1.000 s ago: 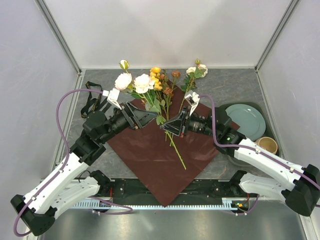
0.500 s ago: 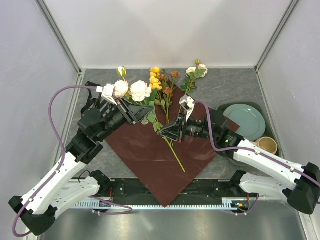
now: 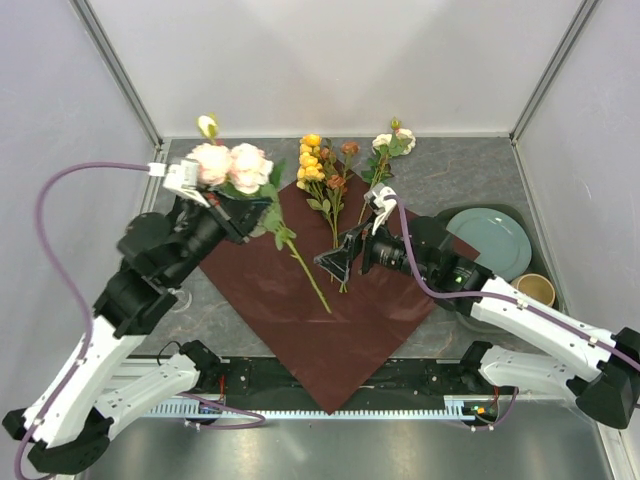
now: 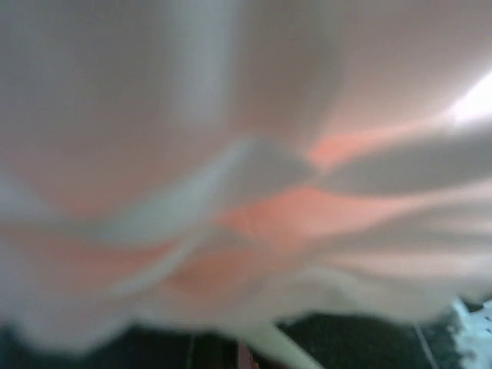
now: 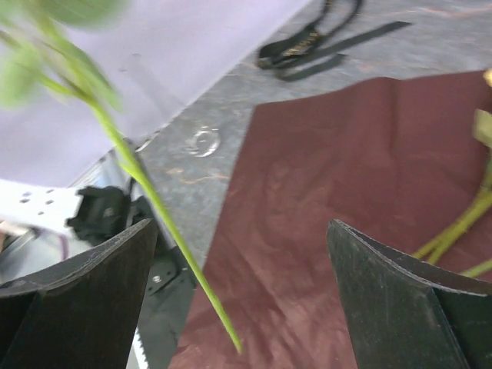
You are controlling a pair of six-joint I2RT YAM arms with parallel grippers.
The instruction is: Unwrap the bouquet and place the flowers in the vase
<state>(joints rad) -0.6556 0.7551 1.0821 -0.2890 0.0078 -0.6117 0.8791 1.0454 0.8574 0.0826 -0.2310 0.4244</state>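
Observation:
The bouquet lies unwrapped. Its maroon paper (image 3: pixel 330 330) is spread flat on the table. My left gripper (image 3: pixel 237 208) is shut on the stem of the pink and cream roses (image 3: pixel 230 165), raised at the left, and the green stem (image 3: pixel 305 275) slants down over the paper. Blurred petals (image 4: pixel 246 154) fill the left wrist view and hide the jaws. My right gripper (image 3: pixel 336 268) (image 5: pixel 242 307) stands wide open above the paper, with that stem (image 5: pixel 165 223) crossing near its left finger untouched. Yellow (image 3: pixel 312 162), rust (image 3: pixel 349 149) and cream-white flowers (image 3: pixel 392 141) lie on the paper's far corner. A small clear glass vase (image 5: pixel 204 141) sits left of the paper.
A pale green plate (image 3: pixel 492 243) and a beige mug (image 3: pixel 535 290) stand at the right on a dark mat. The black ribbon (image 5: pixel 319 38) lies on the grey table at the back left. White walls close in the back and both sides.
My left gripper closed on the rose stem and carried it up and to the left. My right gripper let go of the stems and opened wide.

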